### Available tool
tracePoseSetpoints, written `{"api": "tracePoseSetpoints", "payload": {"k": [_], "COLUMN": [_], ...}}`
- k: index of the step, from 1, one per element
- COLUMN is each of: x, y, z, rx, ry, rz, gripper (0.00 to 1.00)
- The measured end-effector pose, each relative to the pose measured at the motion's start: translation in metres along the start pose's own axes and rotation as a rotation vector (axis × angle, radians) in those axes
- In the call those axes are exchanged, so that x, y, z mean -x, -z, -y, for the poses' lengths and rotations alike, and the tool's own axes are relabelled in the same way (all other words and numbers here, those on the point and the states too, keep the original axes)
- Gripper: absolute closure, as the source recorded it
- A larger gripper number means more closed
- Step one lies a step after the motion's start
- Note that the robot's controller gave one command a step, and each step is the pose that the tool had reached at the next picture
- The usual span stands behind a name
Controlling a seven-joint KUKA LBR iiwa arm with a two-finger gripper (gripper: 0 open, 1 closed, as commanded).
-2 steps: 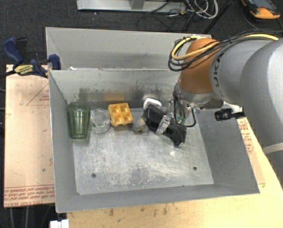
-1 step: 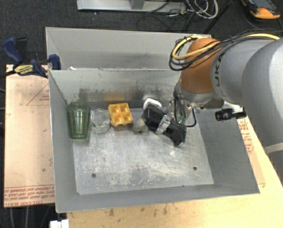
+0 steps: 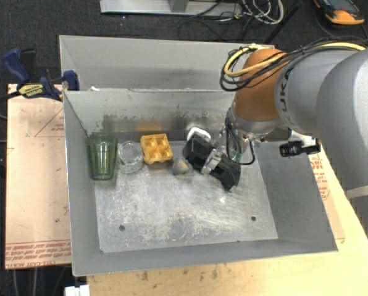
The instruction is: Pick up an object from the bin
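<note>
One grey metal bin (image 3: 171, 227), floor scuffed, four small things in a row along the back wall, all in the view-left half to centre. Rest of the floor bare metal.

Arm (image 3: 332, 97): big grey body coming in from view-right, orange cover (image 3: 258, 91) at the wrist w/ yellow cables looped on top. Wrist points down into the bin, near the back wall, right of centre.

End effector (image 3: 212, 162): black, low, at or close to the floor. Spread or pressed together: can't tell from this angle, black parts overlap.

Things, big to small:
- green see-through cup (image 3: 101, 158), upright, furthest view-left, near the side wall.
- yellow block (image 3: 156, 148) w/ dimpled top, centre, close to the back wall.
- clear glass (image 3: 129, 156), small, btwn cup and block, just beside both.
- grey-beige lump (image 3: 180, 168), pebble-like, on the floor just view-left of the end effector, below-right of the block. Nearest thing to the end effector; touching or apart, can't tell.
</note>
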State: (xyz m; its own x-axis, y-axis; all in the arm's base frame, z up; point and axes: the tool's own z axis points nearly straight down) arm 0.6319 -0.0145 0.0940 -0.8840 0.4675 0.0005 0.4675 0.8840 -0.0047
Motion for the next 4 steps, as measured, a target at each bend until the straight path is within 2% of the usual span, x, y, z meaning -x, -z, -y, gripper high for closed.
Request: {"api": "tracePoseSetpoints", "payload": {"k": [2,4], "x": [-0.002,-0.001], "y": [0.013,0.031], "z": [0.000,0.000], "rx": [0.002,0.003], "ry": [0.000,0.002], "rz": [-0.005,-0.002], "gripper": [1.00,1.00]}}
